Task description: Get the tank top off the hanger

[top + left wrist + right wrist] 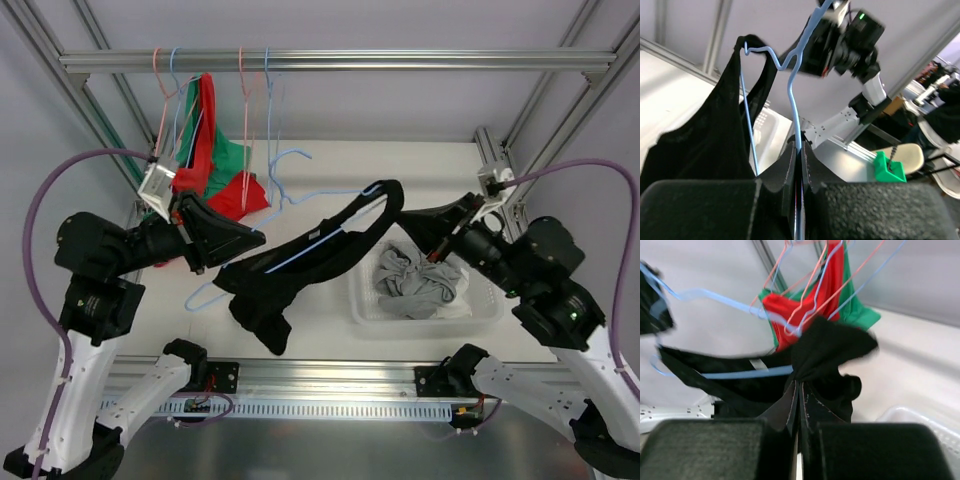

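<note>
The black tank top (262, 290) was held in the air above the middle of the desk (400, 160) and stretched between the two arms. Its lower part hung toward the near edge. It was threaded on the light blue hanger (791, 100), whose hook pointed toward the far edge.

The left pincer (800, 150) was pressed together on the hanger wire, at the left end of the garment. The right pincer (799, 387) was pinching a strap of the tank top at its right end, above the far left corner of the white bin (490, 312).

The bin stood at the near right corner of the desk, and grey clothes (410, 285) were lying in it. A metal rail (400, 62) was mounted across the far edge, overhead. Red and green garments (215, 150) hung from it at the far left corner, just behind the left arm. White desk surface was seen between these garments and the right frame post. The room behind was closed by plain pale walls.
</note>
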Controlling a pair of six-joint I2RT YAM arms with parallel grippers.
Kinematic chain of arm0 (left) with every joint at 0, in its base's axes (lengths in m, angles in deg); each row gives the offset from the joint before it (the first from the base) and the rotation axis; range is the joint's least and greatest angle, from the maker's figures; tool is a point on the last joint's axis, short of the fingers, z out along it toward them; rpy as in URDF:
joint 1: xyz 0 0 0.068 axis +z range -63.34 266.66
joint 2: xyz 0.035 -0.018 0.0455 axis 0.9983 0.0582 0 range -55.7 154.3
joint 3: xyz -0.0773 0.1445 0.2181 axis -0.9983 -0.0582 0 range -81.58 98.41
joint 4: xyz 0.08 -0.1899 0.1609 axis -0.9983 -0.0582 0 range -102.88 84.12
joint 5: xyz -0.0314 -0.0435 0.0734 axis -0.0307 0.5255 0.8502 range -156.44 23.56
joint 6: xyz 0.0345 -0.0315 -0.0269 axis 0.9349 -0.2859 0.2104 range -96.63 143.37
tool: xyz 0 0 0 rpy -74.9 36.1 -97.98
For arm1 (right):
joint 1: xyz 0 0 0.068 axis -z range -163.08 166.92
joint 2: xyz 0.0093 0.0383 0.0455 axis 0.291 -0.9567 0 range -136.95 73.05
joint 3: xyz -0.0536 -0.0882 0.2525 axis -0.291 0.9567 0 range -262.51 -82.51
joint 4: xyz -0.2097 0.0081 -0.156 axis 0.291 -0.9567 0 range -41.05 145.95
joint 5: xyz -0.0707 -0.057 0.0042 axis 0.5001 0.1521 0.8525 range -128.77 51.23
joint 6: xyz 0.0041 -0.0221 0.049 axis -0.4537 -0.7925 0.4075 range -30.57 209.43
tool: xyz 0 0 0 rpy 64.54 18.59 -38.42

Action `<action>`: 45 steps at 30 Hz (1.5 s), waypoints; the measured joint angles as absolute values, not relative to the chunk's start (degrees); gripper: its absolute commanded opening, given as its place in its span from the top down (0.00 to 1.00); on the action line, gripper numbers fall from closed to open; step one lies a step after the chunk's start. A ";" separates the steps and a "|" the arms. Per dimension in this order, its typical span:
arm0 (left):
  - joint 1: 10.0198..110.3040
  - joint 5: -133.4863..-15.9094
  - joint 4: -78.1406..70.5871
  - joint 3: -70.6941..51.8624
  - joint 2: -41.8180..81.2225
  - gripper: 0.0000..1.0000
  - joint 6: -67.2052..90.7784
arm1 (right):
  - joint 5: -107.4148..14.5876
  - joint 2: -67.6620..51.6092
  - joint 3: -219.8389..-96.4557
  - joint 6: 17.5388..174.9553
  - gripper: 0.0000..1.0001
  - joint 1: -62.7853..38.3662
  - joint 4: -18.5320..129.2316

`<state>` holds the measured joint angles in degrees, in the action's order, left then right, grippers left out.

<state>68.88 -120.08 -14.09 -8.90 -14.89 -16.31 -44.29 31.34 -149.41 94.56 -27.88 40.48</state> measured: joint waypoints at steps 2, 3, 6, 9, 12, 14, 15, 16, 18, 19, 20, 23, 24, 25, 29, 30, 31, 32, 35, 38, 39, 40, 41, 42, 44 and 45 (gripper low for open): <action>66.52 -119.67 -11.07 -13.01 -14.47 1.00 -16.80 | -43.00 31.06 -154.30 93.66 1.00 -27.77 37.77; 65.86 -119.69 -10.87 -14.17 -14.58 1.00 -16.99 | -42.56 30.73 -155.96 93.33 1.00 -27.75 37.14; 65.32 -119.30 -9.91 -21.31 -17.68 1.00 -17.80 | -41.47 28.56 -160.53 92.11 1.00 -27.66 34.58; 65.32 -117.55 -12.45 -27.50 -24.24 1.00 -17.91 | -39.11 25.88 -161.34 91.45 1.00 -27.66 33.33; 65.27 -114.75 -17.78 -30.01 -32.50 1.00 -17.67 | -35.24 22.20 -160.97 91.19 1.00 -27.53 31.48; 65.27 -112.17 -20.45 -29.93 -37.90 1.00 -17.47 | -32.97 19.82 -160.03 91.04 1.00 -27.51 30.84; 65.27 -110.95 -21.50 -29.82 -40.17 1.00 -17.39 | -32.16 18.75 -159.44 91.00 1.00 -27.44 30.60; 65.27 -110.27 -22.42 -29.66 -41.79 1.00 -17.34 | -31.51 17.64 -158.87 90.89 1.00 -27.40 30.23; 65.27 -109.29 -24.19 -29.12 -43.39 1.00 -17.28 | -30.83 15.30 -158.17 90.84 1.00 -27.40 29.88; 65.27 -109.13 -24.93 -28.86 -43.47 1.00 -17.28 | -30.57 14.12 -158.11 90.84 1.00 -27.31 29.84; 65.27 -108.98 -25.76 -28.70 -43.41 1.00 -17.28 | -30.43 13.22 -158.11 90.82 1.00 -27.24 29.90; 65.27 -107.52 -28.62 -28.26 -43.37 1.00 -17.10 | -30.85 10.49 -158.11 90.84 1.00 -27.00 29.97; 65.27 -106.49 -29.52 -27.85 -43.41 1.00 -16.91 | -31.64 9.77 -158.11 90.84 1.00 -26.94 30.03; 65.27 -105.40 -30.28 -27.30 -43.50 1.00 -16.62 | -32.73 9.22 -158.11 90.86 1.00 -26.85 30.27; 65.38 -98.05 -31.38 -22.98 -43.56 1.00 -14.78 | -40.18 8.59 -158.04 91.80 1.00 -26.70 33.77; 65.45 -96.61 -30.52 -21.97 -43.54 1.00 -14.33 | -42.35 8.59 -158.08 92.20 1.00 -26.70 35.19; 65.78 -95.39 -28.80 -21.07 -43.50 1.00 -13.91 | -44.18 8.46 -158.56 92.57 1.00 -26.70 35.76; 65.84 -94.58 -26.98 -20.44 -43.37 1.00 -13.65 | -45.95 7.89 -159.79 93.03 1.00 -26.70 35.94; 66.96 -93.79 -16.86 -19.24 -42.03 1.00 -13.63 | -50.70 4.83 -166.30 94.32 1.00 -26.70 36.28; 68.33 -93.20 -2.63 -21.45 -40.13 1.00 -15.24 | -54.94 2.84 -171.31 96.26 1.00 -27.00 38.10; 68.40 -93.07 1.63 -22.43 -39.39 1.00 -15.99 | -55.57 2.84 -171.66 96.72 1.00 -27.40 38.49; 68.40 -92.89 6.35 -23.48 -38.10 1.00 -16.66 | -56.01 2.93 -171.72 97.12 1.00 -28.16 38.95; 68.40 -92.79 10.87 -24.33 -36.39 1.00 -17.36 | -56.23 2.97 -171.72 97.40 1.00 -29.39 39.08; 68.40 -92.63 15.64 -24.99 -34.29 1.00 -18.06 | -56.31 2.97 -171.55 97.55 1.00 -31.27 39.21; 68.40 -91.56 24.12 -25.73 -29.49 1.00 -19.40 | -56.42 2.99 -170.41 97.64 1.00 -35.31 39.67; 68.40 -90.97 28.25 -25.90 -26.93 1.00 -20.05 | -56.23 3.12 -169.21 97.62 1.00 -37.89 40.22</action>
<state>68.40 -90.97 28.25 -25.90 -26.93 -20.05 -56.23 3.12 -169.21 97.62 -37.89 40.22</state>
